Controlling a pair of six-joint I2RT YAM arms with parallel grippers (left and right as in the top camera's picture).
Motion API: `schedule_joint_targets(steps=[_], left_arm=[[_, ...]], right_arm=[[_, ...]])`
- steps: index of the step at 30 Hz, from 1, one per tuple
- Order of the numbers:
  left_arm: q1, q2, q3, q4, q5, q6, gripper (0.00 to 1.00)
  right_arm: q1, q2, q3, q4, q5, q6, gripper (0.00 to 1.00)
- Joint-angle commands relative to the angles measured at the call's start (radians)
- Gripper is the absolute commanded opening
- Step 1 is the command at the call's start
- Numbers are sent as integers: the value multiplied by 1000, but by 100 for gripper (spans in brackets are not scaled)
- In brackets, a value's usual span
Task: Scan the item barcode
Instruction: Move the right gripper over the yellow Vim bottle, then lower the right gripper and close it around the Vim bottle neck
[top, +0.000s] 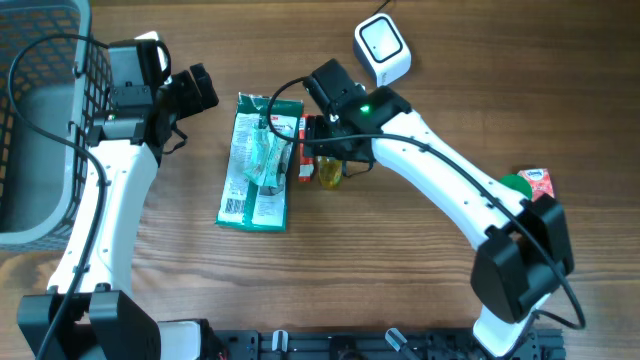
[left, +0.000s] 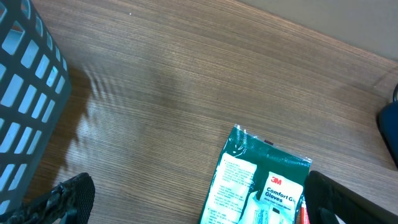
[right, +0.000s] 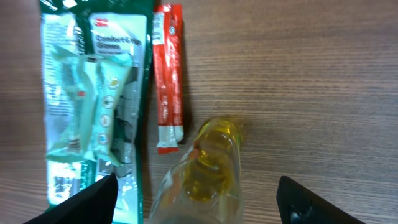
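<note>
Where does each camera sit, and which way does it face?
Overhead: above the table, looking straight down on left arm, right arm, basket, scanner, gloves packet.
Left wrist: on the left arm, angled down at table and basket; left hand fingertips at the bottom corners.
Right wrist: looking down at yellow bottle and red sachet; right hand fingertips flank the bottle.
Shared: all three show the gloves packet.

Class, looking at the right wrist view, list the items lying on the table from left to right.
green gloves pack → red sachet → yellow bottle
</note>
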Motion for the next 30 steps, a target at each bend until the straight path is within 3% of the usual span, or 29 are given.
schedule_joint_targets(steps=[1, 10, 16, 19, 30], left_arm=[[4, 0, 6, 0, -10, 9, 100], [4, 0, 6, 0, -10, 9, 100], [4, 0, 6, 0, -10, 9, 100], [4, 0, 6, 0, -10, 9, 100], [4, 0, 6, 0, -10, 9, 100]], right_arm=[[2, 50, 9, -5, -23, 18, 82], [1, 64, 9, -3, -22, 18, 71], [0, 64, 9, -6, -23, 17, 69], [6, 64, 9, -9, -22, 18, 62], [20, 64, 9, -18, 23, 18, 62]])
